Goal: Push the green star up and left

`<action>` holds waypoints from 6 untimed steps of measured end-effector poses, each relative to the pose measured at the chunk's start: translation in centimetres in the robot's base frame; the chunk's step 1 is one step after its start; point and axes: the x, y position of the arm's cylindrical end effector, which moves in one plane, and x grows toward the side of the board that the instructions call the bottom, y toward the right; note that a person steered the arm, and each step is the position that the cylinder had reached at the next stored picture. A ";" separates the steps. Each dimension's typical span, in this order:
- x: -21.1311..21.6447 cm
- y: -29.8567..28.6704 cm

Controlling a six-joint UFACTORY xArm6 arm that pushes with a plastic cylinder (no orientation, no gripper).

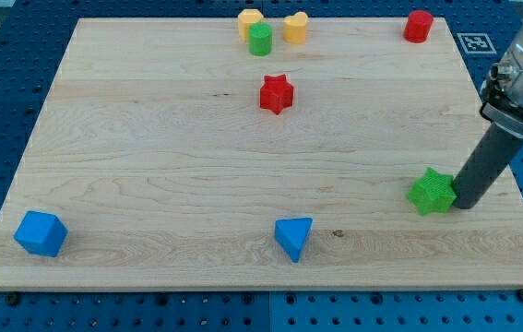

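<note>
**Rod tip set against the green star before an up-left push**

The green star-shaped block (431, 192) lies near the right edge of the pale wooden board (150, 175), in its lower part. My tip (465, 205), the lower end of a straight dark rod with no jaws to spread or close, rests on the board just beside the star's right side, apparently touching it and slightly below its centre. This placement suits the task: contact from the right and below would drive the star up and left. That heading points towards the red star-shaped block (277, 94), well apart. At the view's top stand a yellow block (250, 21), a green cylinder (260, 40), a yellow heart-like block (296, 27) and a red block (418, 25). A blue cube (40, 232) and a blue triangular block (294, 238) lie along the bottom.
</note>
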 end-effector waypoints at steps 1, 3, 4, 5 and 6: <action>0.0 -2.3; 0.0 -7.5; 0.0 -9.6; 2.1 -10.8; 3.3 -11.8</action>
